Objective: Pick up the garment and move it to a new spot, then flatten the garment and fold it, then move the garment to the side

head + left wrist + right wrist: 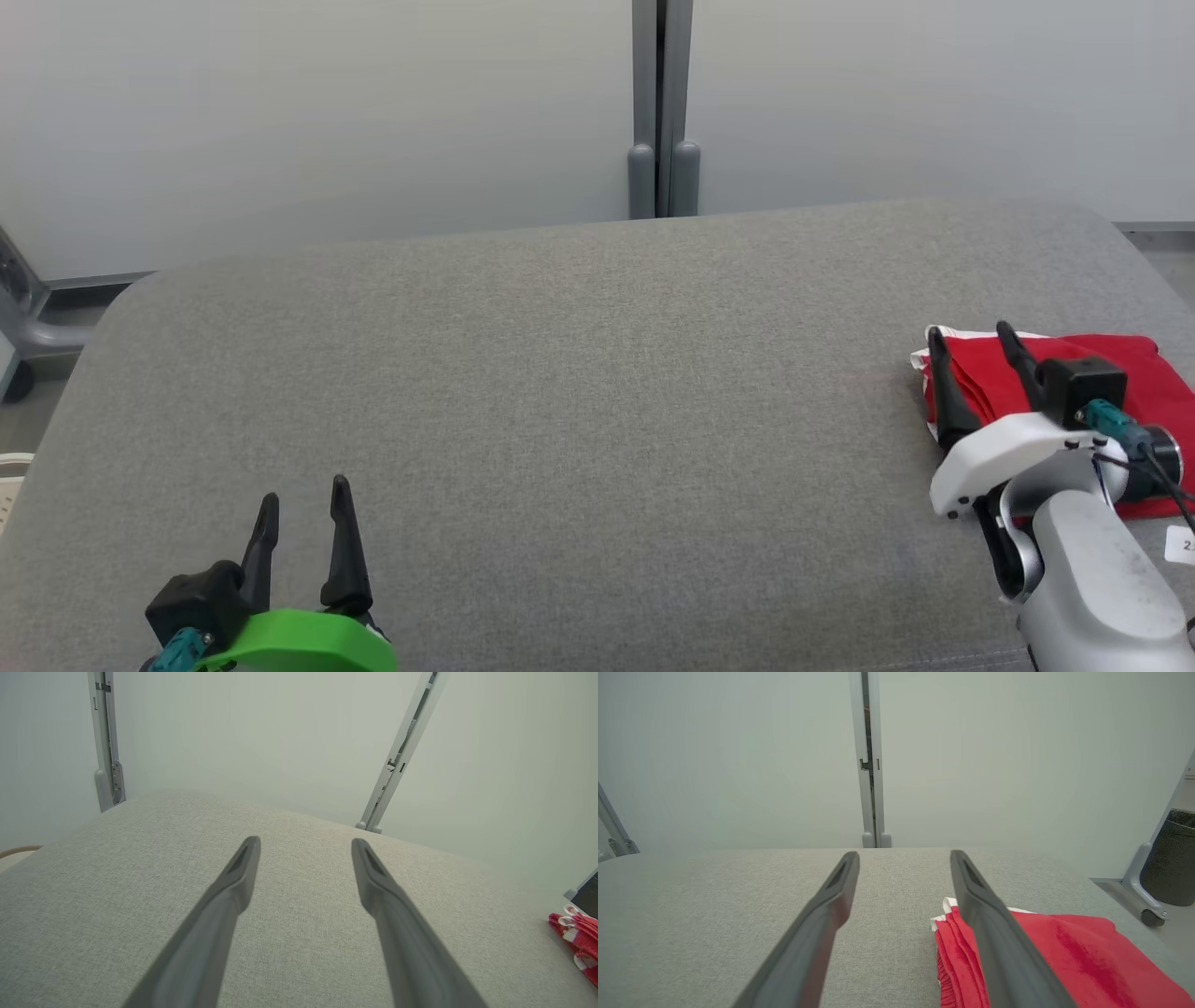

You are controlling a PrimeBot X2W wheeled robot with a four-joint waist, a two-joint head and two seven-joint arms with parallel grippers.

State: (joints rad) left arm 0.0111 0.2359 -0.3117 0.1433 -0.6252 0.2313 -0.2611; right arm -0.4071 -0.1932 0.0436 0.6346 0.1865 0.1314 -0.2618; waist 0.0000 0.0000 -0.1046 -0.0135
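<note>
The garment (1144,383) is red cloth with white trim, folded into a compact stack at the right edge of the grey padded table (579,392). My right gripper (971,343) hovers over the stack's left end, open, nothing between its fingers. In the right wrist view the garment (1069,952) lies under and right of the right finger (985,919), with the gripper (903,858) held above the cloth. My left gripper (303,499) stands open at the near left over bare table. The left wrist view shows its gripper (306,844) open and a corner of the garment (577,935) far right.
Pale partition walls with a grey post (661,112) stand behind the table. A dark bin on a wheeled frame (1167,868) sits off the table's right side. A grey frame leg (28,317) is at the far left.
</note>
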